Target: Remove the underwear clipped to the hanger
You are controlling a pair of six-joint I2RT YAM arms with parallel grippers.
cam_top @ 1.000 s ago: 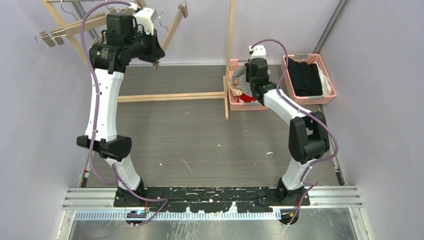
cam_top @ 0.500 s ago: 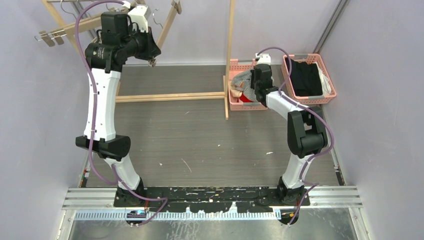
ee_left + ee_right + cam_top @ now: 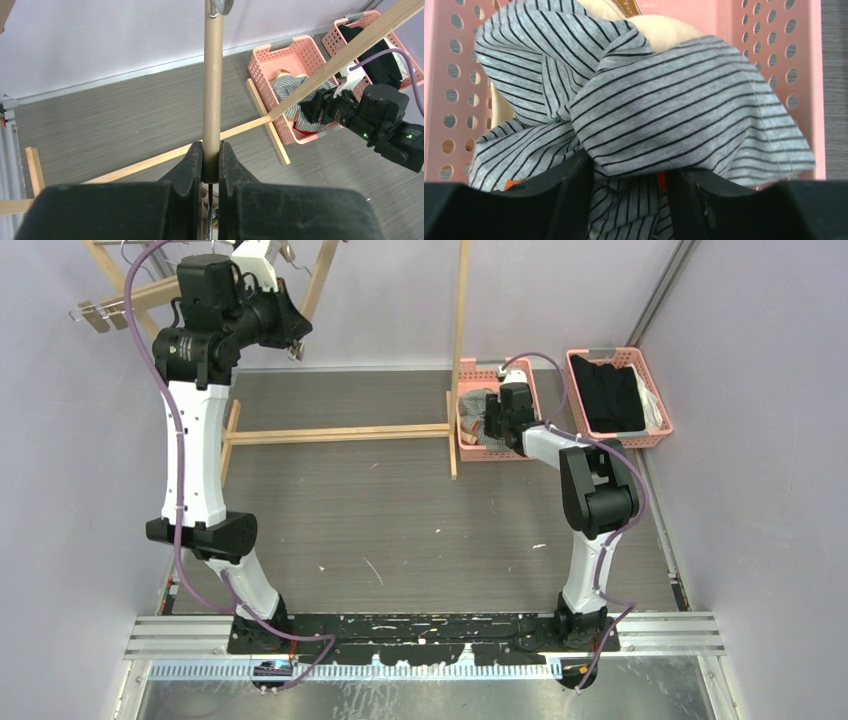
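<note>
The grey-and-white striped boxer briefs (image 3: pixel 664 100) lie bunched in the left pink basket (image 3: pixel 439 50), on top of a beige piece (image 3: pixel 659 27); a sliver of the red piece (image 3: pixel 662 180) shows underneath. My right gripper (image 3: pixel 626 175) is low over that basket (image 3: pixel 480 450), open, its fingers apart with striped cloth lying between them. High at the back left, my left gripper (image 3: pixel 211 150) is shut on the tan bar of the hanger (image 3: pixel 214 80). No cloth shows on the part of the bar in view. From above the left gripper (image 3: pixel 293 348) is near the wooden rack.
A wooden rack stands at the back, with an upright post (image 3: pixel 462 340) beside the basket and a floor bar (image 3: pixel 340 433). A second pink basket (image 3: pixel 655 430) at the far right holds black clothing (image 3: pixel 610 390). Another clip hanger (image 3: pixel 100 312) hangs at the top left.
My right gripper has dropped into the left basket with the striped briefs and its jaws have parted. My left arm has carried the hanger bar up and to the left.
</note>
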